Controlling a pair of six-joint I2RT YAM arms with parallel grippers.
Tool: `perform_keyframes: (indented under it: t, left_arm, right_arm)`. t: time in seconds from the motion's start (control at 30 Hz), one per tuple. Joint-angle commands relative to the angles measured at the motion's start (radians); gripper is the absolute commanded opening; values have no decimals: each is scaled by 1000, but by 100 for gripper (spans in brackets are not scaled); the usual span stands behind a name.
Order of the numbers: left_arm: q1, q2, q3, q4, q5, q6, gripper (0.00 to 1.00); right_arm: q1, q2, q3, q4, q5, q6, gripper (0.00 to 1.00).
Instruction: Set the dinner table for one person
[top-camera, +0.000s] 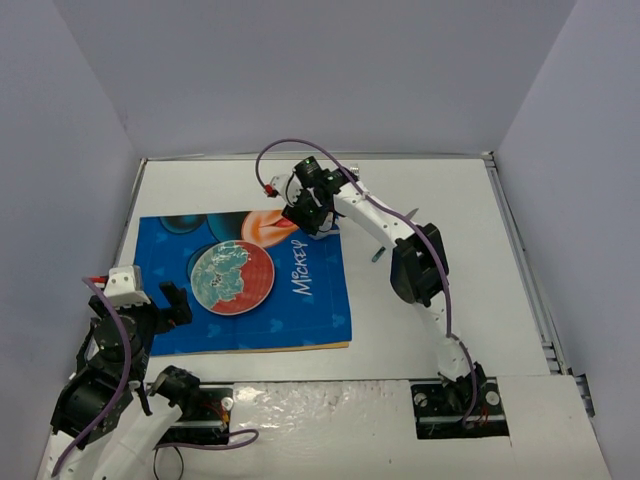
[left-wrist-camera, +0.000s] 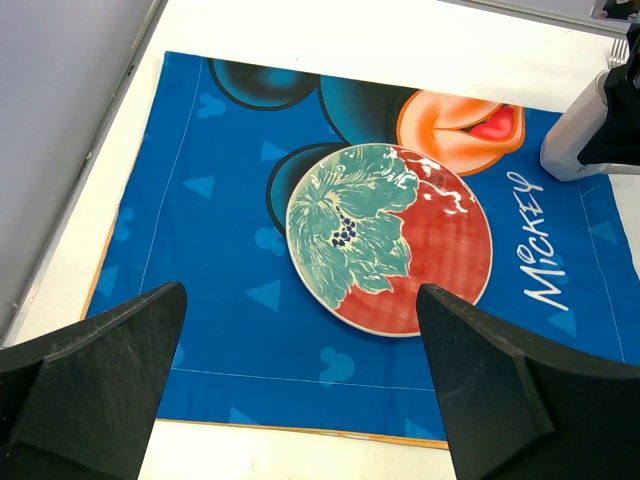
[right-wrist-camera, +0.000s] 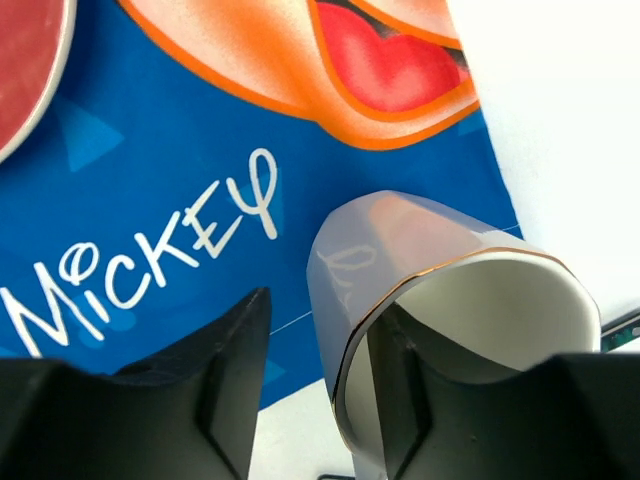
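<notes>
A round plate with a teal flower on red lies on the blue Mickey Mouse placemat, which lies on the white dinner table. My right gripper is at the mat's far right corner. In the right wrist view its jaws are open astride the wall of a white gold-rimmed cup, one finger inside and one outside with a gap. The cup also shows in the left wrist view. My left gripper is open and empty above the mat's near left edge, short of the plate.
A metal utensil lies on the table right of the mat, mostly hidden under the right arm; its tines show in the left wrist view. Grey walls enclose the table on three sides. The arm bases stand at the near edge.
</notes>
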Motion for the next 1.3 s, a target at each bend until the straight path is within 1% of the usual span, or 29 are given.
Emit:
perform_keyframes:
  t: [0.0, 0.07, 0.23, 0.27, 0.33, 0.37, 0.43, 0.57, 0.63, 0.67, 0.77, 0.87, 0.9, 1.0, 1.1, 1.17, 1.27]
  left_arm:
    - [6, 19, 17, 65, -2, 1, 97]
    - [6, 21, 15, 67, 0, 4, 97]
    - [6, 21, 15, 68, 2, 5, 97]
    - [6, 21, 15, 68, 3, 5, 97]
    - [6, 21, 15, 68, 2, 5, 97]
    - [6, 21, 15, 69, 3, 5, 97]
    - [6, 22, 14, 71, 5, 4, 97]
    - [6, 28, 14, 71, 8, 7, 97]
    - [7, 31, 12, 74, 11, 7, 97]
    - [7, 31, 13, 75, 13, 8, 97]
    - [9, 37, 12, 77, 21, 9, 97]
    - [10, 40, 12, 80, 28, 13, 97]
    - [10, 42, 11, 80, 29, 13, 97]
    - [10, 43, 9, 84, 35, 17, 97]
    - [10, 44, 9, 86, 45, 19, 97]
    - [12, 44, 9, 86, 46, 19, 97]
    - [12, 42, 7, 88, 50, 21, 97]
  right_arm:
    - [-17, -88, 18, 31, 42, -2, 44]
    - [-18, -115, 18, 29, 53, 1, 49]
    - [-18, -240, 15, 31, 88, 40, 69]
    - [-20, -258, 12, 32, 111, 52, 73]
    - [-29, -307, 8, 33, 152, 86, 77]
    - [-38, -345, 3, 34, 166, 108, 82]
    - [-67, -409, -29, 43, 208, 196, 87]
    - [-150, -520, -113, 67, 376, 421, 92]
    - [-199, -577, -184, 68, 461, 519, 99]
    - [-224, -594, -237, 70, 510, 581, 100]
    - [-275, -639, -352, 76, 574, 703, 100]
    - [-312, -655, -509, 100, 572, 834, 100]
    - [-316, -657, -536, 121, 578, 855, 100]
    - [-316, -641, -649, 175, 581, 943, 96]
    - [-316, -620, -748, 264, 582, 1031, 87]
    - [-316, -600, -805, 317, 580, 1081, 85]
    - [-316, -561, -848, 369, 584, 1134, 81]
